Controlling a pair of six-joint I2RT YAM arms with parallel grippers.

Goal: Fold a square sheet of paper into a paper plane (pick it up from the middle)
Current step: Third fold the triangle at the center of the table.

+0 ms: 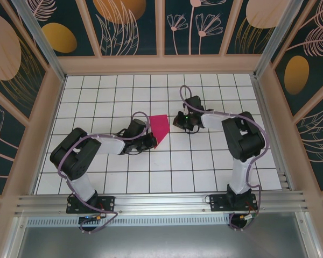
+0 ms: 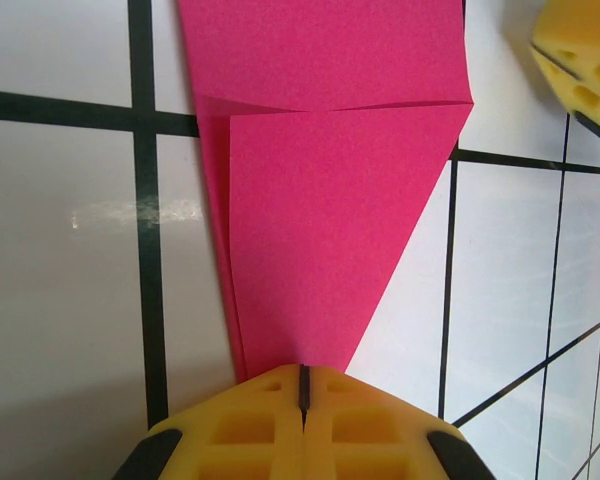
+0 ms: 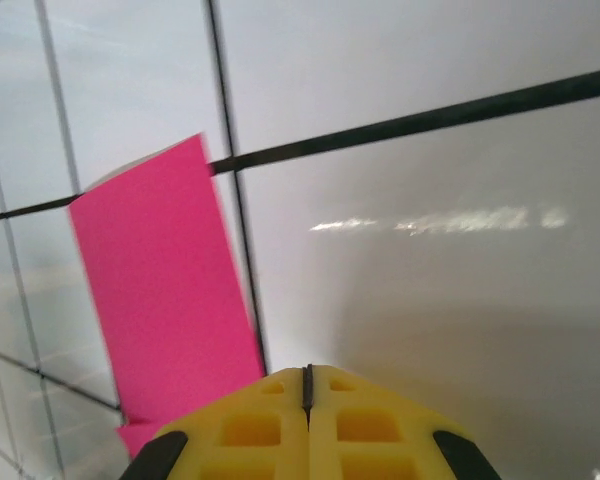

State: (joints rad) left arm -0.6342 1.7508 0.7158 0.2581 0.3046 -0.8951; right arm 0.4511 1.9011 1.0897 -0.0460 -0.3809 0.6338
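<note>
Two black-and-white arms rise from bases set side by side. The left arm (image 1: 78,156) bends at a raised elbow and reaches forward and to the right, wrist held low, with the left gripper (image 1: 151,141) pointing toward the middle. The right arm (image 1: 241,140) folds at its elbow and reaches left. The right gripper (image 1: 178,120) is also low, near the left one but apart from it. In the wrist views, the left gripper's yellow fingers (image 2: 250,425) are pressed together with only a thin slit between them, and so are the right gripper's yellow fingers (image 3: 250,425).

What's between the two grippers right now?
The pink paper, seen in the top view; its pointed end reaches the left gripper, and the right gripper sits off its other side.
</note>
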